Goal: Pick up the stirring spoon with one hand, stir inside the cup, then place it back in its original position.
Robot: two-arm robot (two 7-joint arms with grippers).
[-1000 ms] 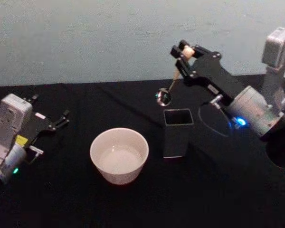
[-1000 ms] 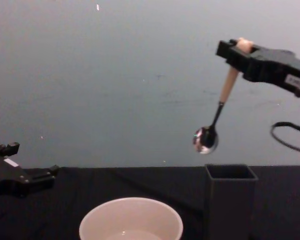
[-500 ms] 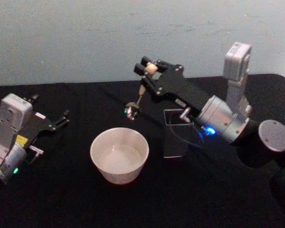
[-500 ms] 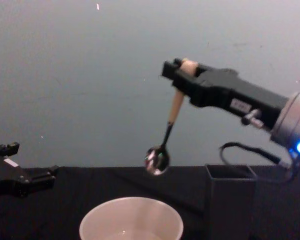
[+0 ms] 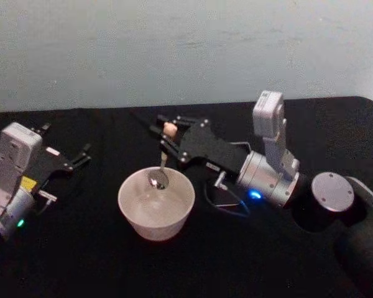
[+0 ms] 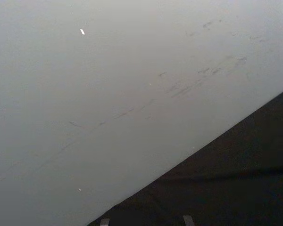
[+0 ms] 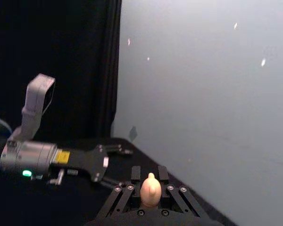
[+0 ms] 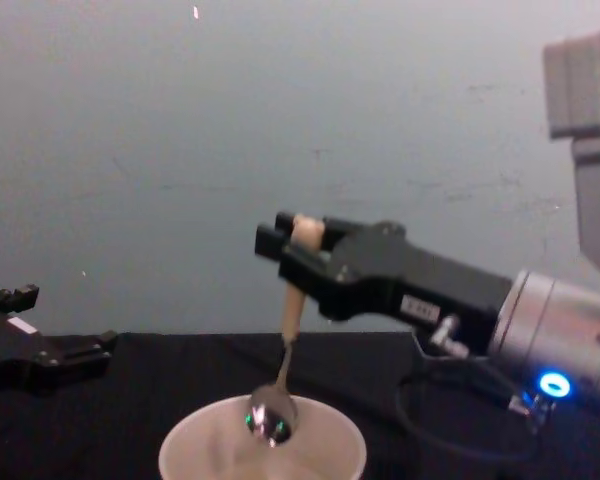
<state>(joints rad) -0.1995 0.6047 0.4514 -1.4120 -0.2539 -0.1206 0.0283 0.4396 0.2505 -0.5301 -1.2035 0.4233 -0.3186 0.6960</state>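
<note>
The stirring spoon (image 5: 162, 166) hangs bowl-down in the cup (image 5: 155, 225), its metal bowl inside the cup's mouth. The right jaws, reaching over the cup from the right, are clamped on the beige handle near its knobby tip. The left jaws rest parted and empty-handed at the left of the bench (image 5: 81, 261).

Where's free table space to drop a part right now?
Bare table along the near edge in front of the cup, and the gap between cup and left hand. Crowded: right of the cup, where the right hand holds the spoon into it.
</note>
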